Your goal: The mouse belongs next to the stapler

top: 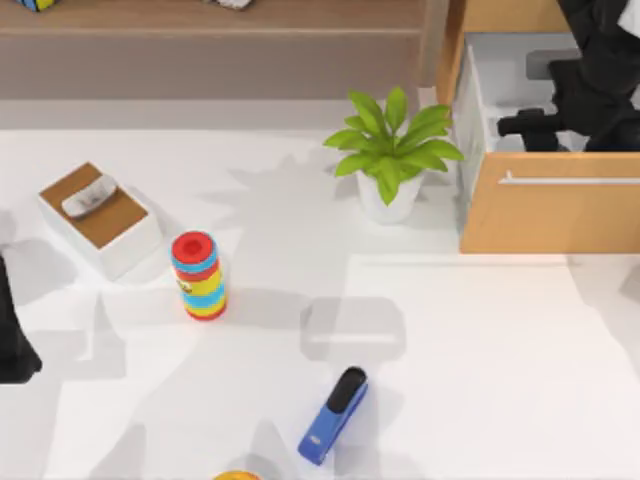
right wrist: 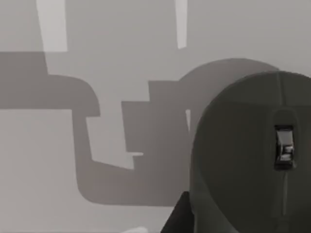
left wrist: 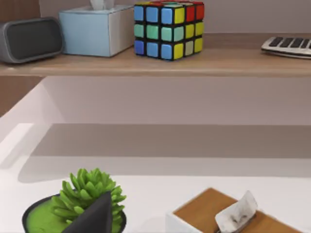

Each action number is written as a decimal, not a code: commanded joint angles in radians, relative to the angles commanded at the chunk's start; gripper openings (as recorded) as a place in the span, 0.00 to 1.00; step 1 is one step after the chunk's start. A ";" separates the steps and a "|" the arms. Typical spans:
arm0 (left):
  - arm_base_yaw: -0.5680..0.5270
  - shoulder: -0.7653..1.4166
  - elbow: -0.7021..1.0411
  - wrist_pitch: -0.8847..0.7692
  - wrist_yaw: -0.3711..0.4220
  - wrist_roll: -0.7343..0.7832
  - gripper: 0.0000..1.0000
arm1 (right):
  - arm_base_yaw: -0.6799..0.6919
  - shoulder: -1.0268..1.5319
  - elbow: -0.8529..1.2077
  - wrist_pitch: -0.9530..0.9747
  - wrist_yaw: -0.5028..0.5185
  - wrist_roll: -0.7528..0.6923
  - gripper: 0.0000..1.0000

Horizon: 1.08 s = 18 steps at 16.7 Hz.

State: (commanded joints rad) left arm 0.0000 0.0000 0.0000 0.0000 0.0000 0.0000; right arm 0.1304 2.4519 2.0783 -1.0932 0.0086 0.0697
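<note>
Right end effector (top: 520, 126) sits inside the open drawer (top: 545, 215) at the bench's right rear; whether its fingers are open or closed cannot be told. The right wrist view shows the dark mouse (right wrist: 252, 155) close beneath the camera, resting on the drawer floor. Left arm is parked at the bench's left edge. The blue stapler (top: 334, 415) lies on the white bench (top: 480, 380) near the front, well apart from the drawer, in front of a striped ring stack (top: 198, 275) and potted plant (top: 392, 150).
</note>
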 joint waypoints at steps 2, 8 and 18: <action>0.000 0.000 0.000 0.000 0.000 0.000 1.00 | 0.001 -0.009 0.003 -0.003 0.001 0.001 0.00; 0.000 0.000 0.000 0.000 0.000 0.000 1.00 | 0.018 -0.158 -0.047 -0.027 0.032 0.049 0.00; 0.000 0.000 0.000 0.000 0.000 0.000 1.00 | 0.201 -0.532 -0.267 0.090 0.075 0.291 0.00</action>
State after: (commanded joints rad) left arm 0.0000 0.0000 0.0000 0.0000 0.0000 0.0000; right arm 0.3318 1.9199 1.8110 -1.0031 0.0835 0.3605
